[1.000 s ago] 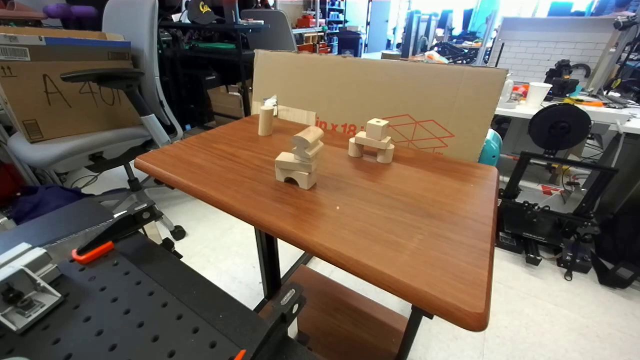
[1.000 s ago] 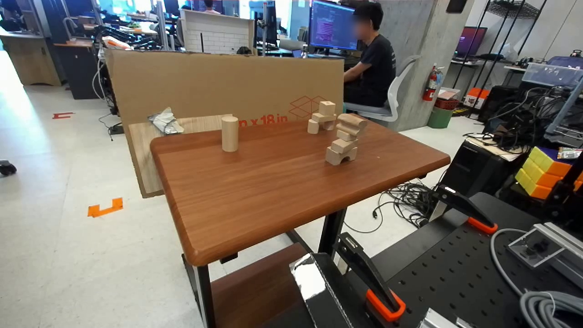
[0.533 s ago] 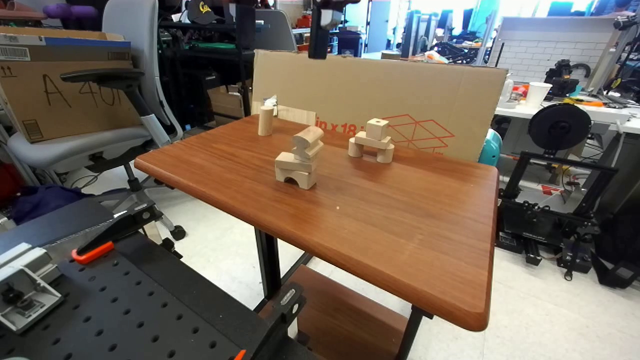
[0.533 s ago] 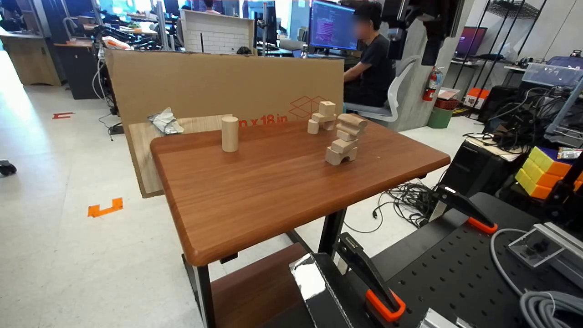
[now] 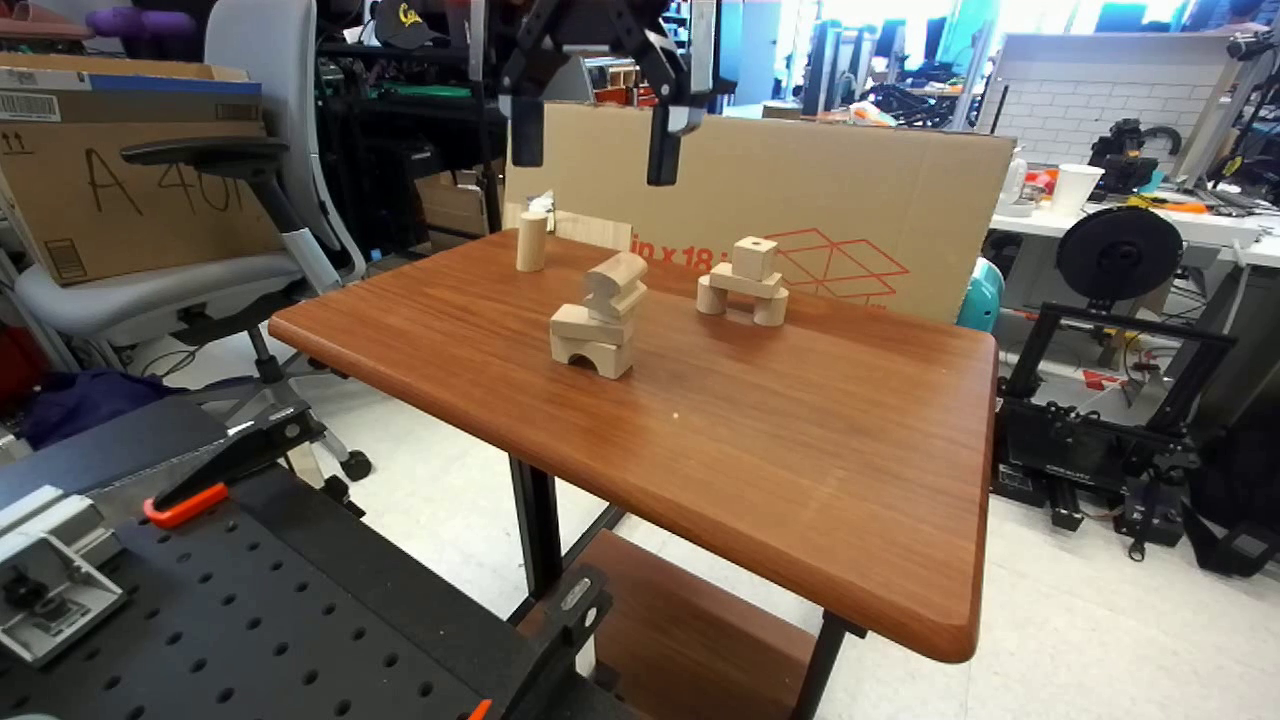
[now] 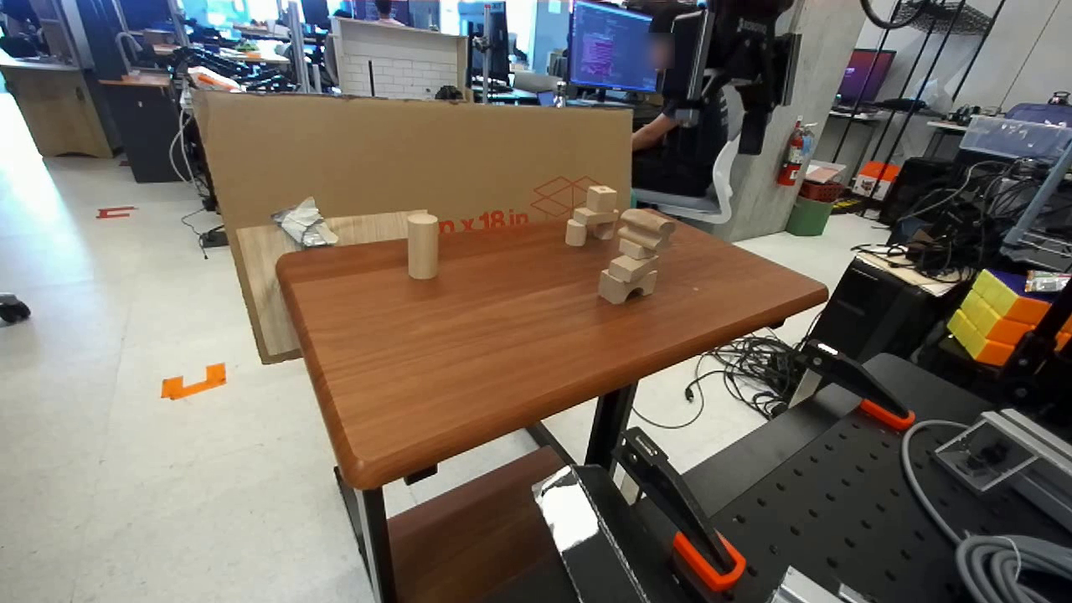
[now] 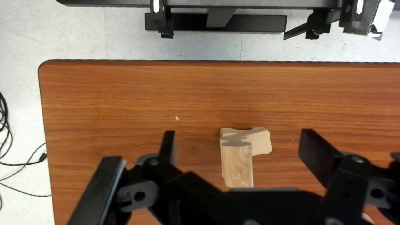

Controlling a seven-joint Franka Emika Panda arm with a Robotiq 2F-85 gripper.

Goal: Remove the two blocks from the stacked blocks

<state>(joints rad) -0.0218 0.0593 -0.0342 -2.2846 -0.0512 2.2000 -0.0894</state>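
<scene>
A tower of pale wooden blocks stands on the brown table in both exterior views. An arch block [image 5: 592, 355] is at its base, with a flat block [image 5: 580, 323] on it. A smaller block [image 5: 620, 303] and a rounded block [image 5: 616, 270] sit at the top. The rounded block [image 7: 238, 165] also shows from above in the wrist view. A second stack has a cube [image 5: 754, 260] on a plank [image 5: 740, 281] over short pillars. Which two blocks are meant cannot be told. My gripper [image 5: 595, 165] is open and empty, high above the tower, its fingers either side in the wrist view [image 7: 239, 137].
A wooden cylinder [image 6: 423, 244] stands upright on the table [image 6: 452, 335]. A cardboard sheet [image 5: 850, 200] stands along the table's far side. Clamps with orange parts [image 6: 710, 561] sit on the black perforated bench. A person sits behind the cardboard.
My gripper has come into both exterior views from the top and moved down over the tower, its jaws apart. The blocks have not moved.
</scene>
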